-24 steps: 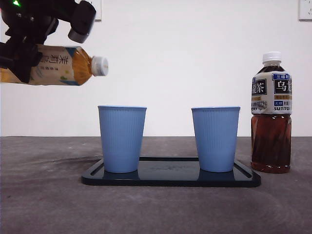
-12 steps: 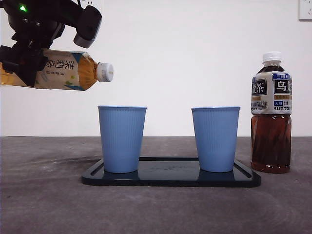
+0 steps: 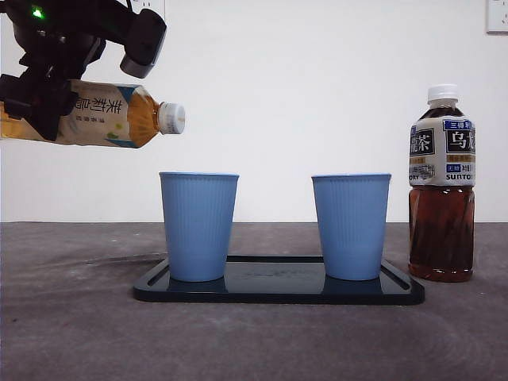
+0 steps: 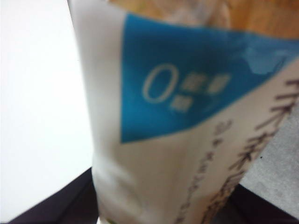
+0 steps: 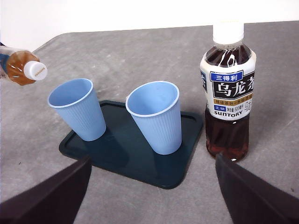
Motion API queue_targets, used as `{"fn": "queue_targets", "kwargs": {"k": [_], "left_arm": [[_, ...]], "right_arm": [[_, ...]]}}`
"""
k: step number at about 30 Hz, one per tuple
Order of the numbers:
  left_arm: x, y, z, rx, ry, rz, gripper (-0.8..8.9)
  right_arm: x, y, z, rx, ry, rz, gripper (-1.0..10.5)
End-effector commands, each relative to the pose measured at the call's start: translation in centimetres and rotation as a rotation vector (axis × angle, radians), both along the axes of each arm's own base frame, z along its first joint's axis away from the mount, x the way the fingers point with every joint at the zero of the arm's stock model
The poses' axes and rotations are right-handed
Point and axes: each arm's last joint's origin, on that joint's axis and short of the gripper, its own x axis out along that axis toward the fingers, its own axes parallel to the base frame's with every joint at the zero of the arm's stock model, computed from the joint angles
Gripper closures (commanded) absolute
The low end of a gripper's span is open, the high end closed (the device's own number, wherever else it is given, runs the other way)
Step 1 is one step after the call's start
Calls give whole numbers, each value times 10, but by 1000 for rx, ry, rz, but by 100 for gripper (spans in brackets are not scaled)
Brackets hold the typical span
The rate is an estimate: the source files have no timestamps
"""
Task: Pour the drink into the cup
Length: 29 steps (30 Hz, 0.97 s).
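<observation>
Front view: a tea bottle [image 3: 95,113] is held high at the upper left, lying almost on its side with its neck tipped slightly downward. The bottle is clear plastic with amber tea inside, a pale label printed with dark characters and a blue patch, and a white screw cap that is seen fastened on. The capped end is pointed toward the middle of the scene and hangs above and just to the left of the nearer blue cup [image 3: 198,226], well clear of its rim. The bottle's body is gripped by the left gripper [image 3: 44,95], a bulky black shape closed around the label. In the left wrist view the frame is almost filled by the blurred label of the same bottle [image 4: 187,121], with the dark jaws themselves showing only as blurs at the lower left and lower right.

Two ribbed light-blue plastic cups are stood upright on a dark rectangular tray [image 3: 278,290], the second cup [image 3: 352,226] placed to the right of the first, apart from it. Both are shown empty in the right wrist view. A Suntory oolong tea bottle [image 3: 442,186], dark brown and white-capped, is stood upright on the grey table [image 3: 254,341] just beside the tray's right end.

The right gripper [image 5: 149,196] is held back over the table, its two black jaws spread wide with nothing between them.
</observation>
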Motion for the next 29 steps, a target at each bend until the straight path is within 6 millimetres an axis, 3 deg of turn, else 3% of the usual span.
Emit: {"fn": "queue_targets", "kwargs": {"k": [1,6,10,16,23,29], "left_arm": [[3,-5,11,-17,-55,7,599],[4,-5,11,-71,-83,39,599],[0,-3,17,-222,-127,92,599],[-16,9,44,-658,-189,152,599],[-38,45,78,-1249,-167,214,601],[-52,65,76,-1516,-240,187,600]], "right_arm": [[-1,0,5,1,-22,10,524],[-1,0,5,1,-22,10,524],[-1,0,5,0,-23,9,524],[-1,0,5,-1,-23,6,524],[-1,0,4,-3,-15,6,524],[-1,0,4,-3,-14,6,524]]}}
